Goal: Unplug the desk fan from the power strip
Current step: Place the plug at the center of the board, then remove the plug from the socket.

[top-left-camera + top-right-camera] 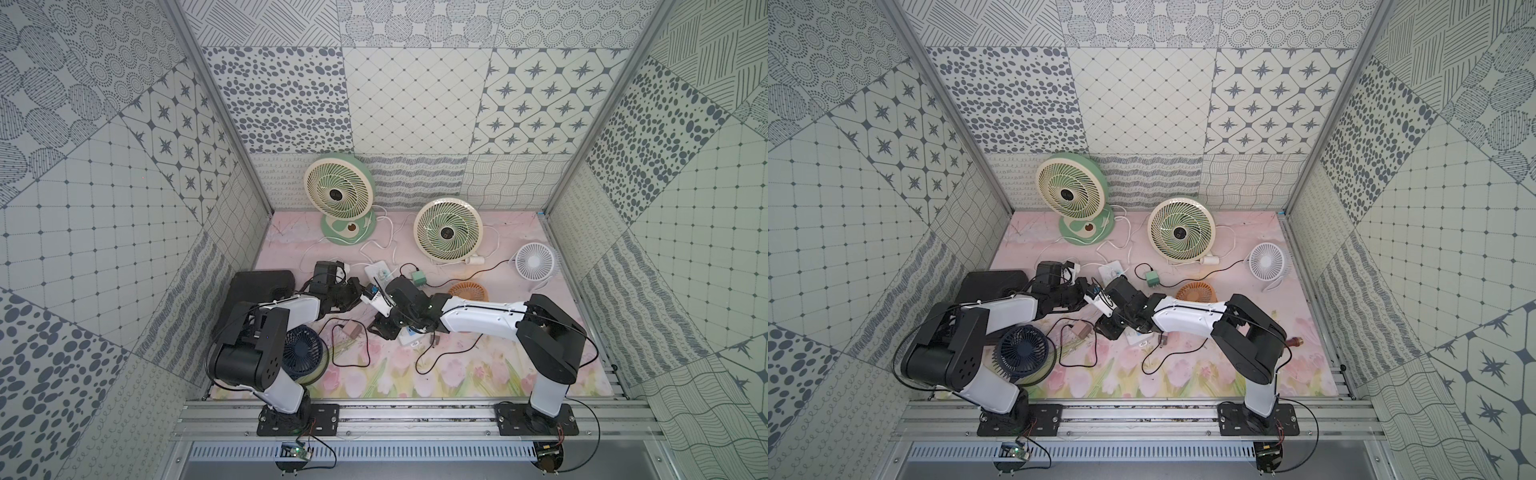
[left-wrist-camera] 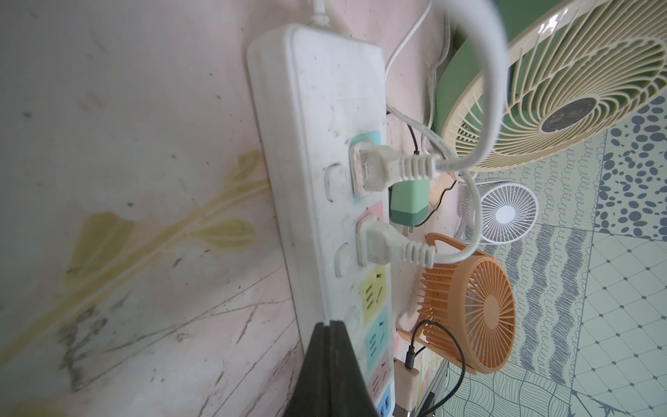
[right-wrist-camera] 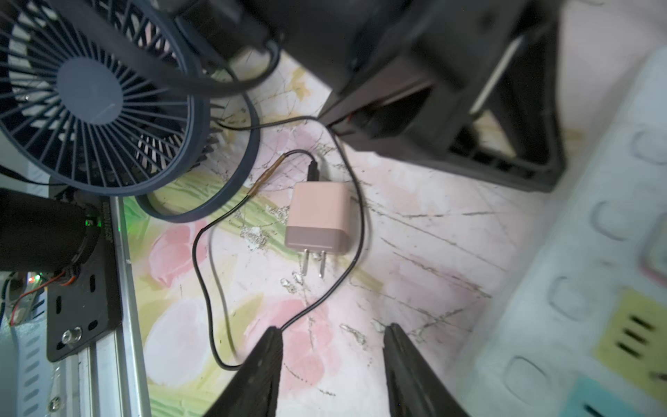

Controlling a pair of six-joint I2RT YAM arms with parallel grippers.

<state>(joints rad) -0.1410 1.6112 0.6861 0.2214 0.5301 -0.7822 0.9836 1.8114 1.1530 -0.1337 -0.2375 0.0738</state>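
Shut left pincer (image 2: pixel 329 326) pins the light power strip (image 2: pixel 317 108); my parted, empty right pincer (image 3: pixel 332 334) should pinch the stiff twelve-o'clock plug (image 2: pixel 375 169).

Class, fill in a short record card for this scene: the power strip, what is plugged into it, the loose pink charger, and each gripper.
power strip: white, flat on the flowered mat
plugged in: one white plug in a blue socket, a second white plug in a pink socket
pink charger: loose on the mat, prongs bare
left gripper: shut, tip at the strip's edge
right gripper: open, holding nothing
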